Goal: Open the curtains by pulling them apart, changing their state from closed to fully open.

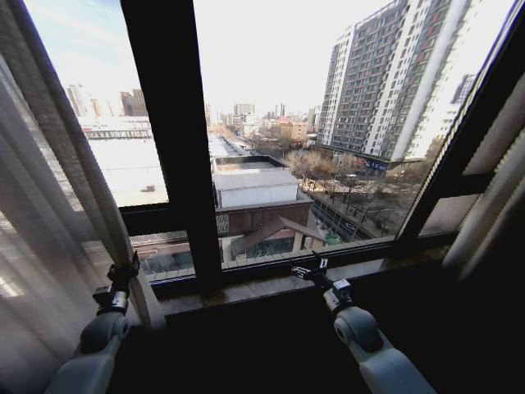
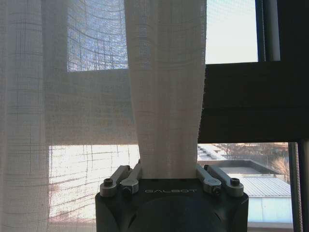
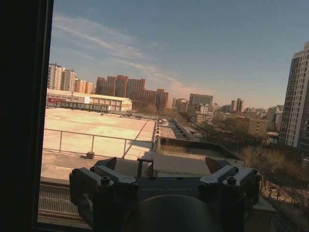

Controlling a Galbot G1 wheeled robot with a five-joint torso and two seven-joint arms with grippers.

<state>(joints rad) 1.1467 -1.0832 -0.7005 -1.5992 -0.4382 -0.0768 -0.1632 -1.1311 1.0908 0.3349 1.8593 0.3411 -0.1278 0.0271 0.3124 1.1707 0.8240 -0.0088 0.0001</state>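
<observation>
Our left tool is closing on a fold of the left curtain, already drawn well to the window's left side. The right tool hangs spread and empty near the sill. We risk the thin fold slipping out, or the fabric tearing if we tug hard.

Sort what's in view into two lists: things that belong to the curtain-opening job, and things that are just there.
Part of the job:
- left sheer curtain, a fold of it between the left gripper's closing fingers
- right sheer curtain, pulled to the window's right edge
- right gripper, open, holding nothing, above the sill

Just there:
- window frame
- windowsill
- buildings outside
</observation>
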